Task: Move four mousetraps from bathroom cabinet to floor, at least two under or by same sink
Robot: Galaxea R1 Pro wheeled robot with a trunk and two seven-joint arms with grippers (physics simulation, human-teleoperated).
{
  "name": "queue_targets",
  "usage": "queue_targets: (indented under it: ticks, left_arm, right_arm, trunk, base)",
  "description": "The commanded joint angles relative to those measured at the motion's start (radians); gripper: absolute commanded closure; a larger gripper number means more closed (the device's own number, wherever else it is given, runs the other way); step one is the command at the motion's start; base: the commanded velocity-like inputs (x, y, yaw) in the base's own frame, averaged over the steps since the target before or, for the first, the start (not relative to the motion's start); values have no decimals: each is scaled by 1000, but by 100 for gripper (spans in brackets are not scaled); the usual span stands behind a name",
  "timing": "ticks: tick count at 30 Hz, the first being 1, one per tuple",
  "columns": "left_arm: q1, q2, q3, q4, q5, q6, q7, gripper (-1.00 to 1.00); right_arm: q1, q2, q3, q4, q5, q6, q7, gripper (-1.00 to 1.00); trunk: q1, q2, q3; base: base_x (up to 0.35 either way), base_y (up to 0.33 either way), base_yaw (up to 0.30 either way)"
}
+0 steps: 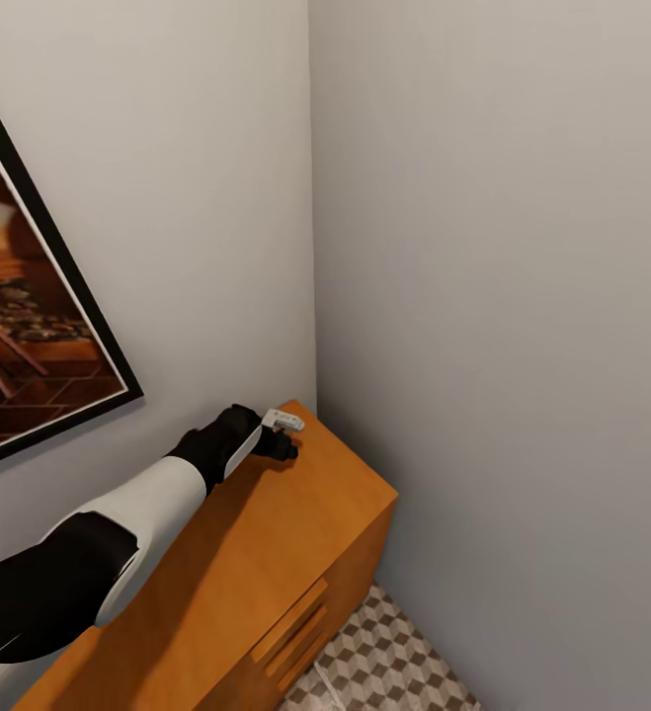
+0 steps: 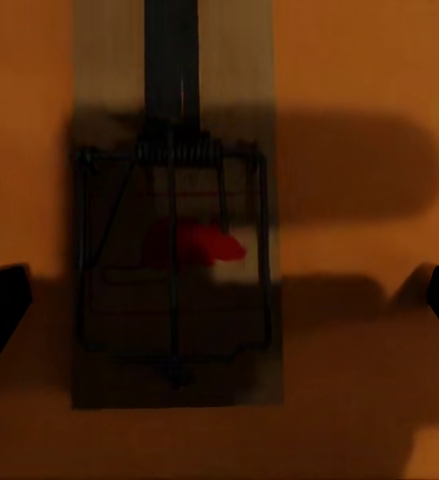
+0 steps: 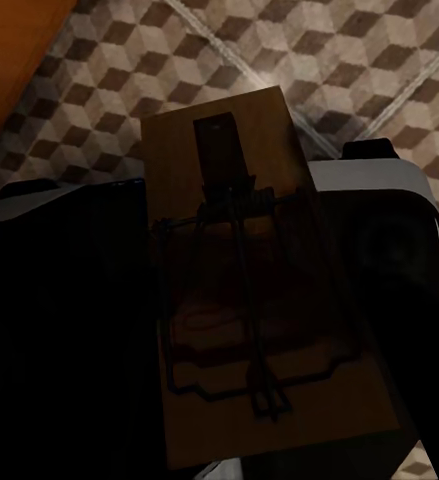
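The grey walls meet in a corner, and a large dark-framed picture [image 1: 29,306] hangs on the left-hand wall. Below it stands the orange-brown wooden cabinet [image 1: 266,553] with a flat top and slot-handled drawer fronts, pushed into the corner. At its foot lies the bathroom floor [image 1: 394,662], tiled in a brown, beige and white cube pattern.

The left arm [image 1: 98,553], white and black, reaches across the cabinet top toward the far corner. The left gripper [image 1: 284,434] hangs just above the top at that corner. In the left wrist view a flat brown wooden mousetrap on the cabinet [image 2: 176,250], with a dark wire frame and a red bait patch, lies flat on the orange surface between the two dark fingertips [image 2: 1,300], which stand wide apart at either side, clear of the slab.

In the right wrist view a second brown wooden mousetrap [image 3: 259,290] with dark metal spring and bar sits between the dark fingers of the right gripper [image 3: 379,250], above the patterned tiles. The fingers grip it.

Step in hand, as judged: picking a trap from the cabinet top. The next move calls for lowering the left gripper until the fingertips straddle the slab's long edges, then closing on the wood, avoiding the wire.
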Motion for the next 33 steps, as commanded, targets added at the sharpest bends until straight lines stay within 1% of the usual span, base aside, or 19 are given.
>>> queue_targets:
  ticks: [1, 4, 5, 27, 33]
  left_arm:
    - [0, 1, -6, 38, 34, 5, 1, -100]
    - [0, 1, -6, 38, 34, 5, 1, -100]
    - [0, 1, -6, 38, 34, 5, 1, 100]
    - [0, 1, -5, 37, 34, 5, 1, 100]
    - [0, 1, -4, 14, 34, 7, 1, 100]
  right_arm:
    - [-1, 0, 7, 2, -11, -5, 4, 100]
    - [-1, 0, 7, 2, -11, -5, 4, 100]
    - [-1, 0, 7, 2, -11, -5, 4, 100]
    - [-1, 0, 7, 3, -11, -5, 4, 100]
    - [-1, 0, 7, 2, -11, -5, 4, 100]
  trunk:
    - [1, -1, -2]
    - [1, -1, -2]
    - [1, -1, -2]
    - [1, -1, -3]
    - [1, -1, -3]
  base:
    - [0, 0, 0]
    - [0, 0, 0]
    - [0, 0, 0]
    - [0, 0, 0]
    - [0, 0, 0]
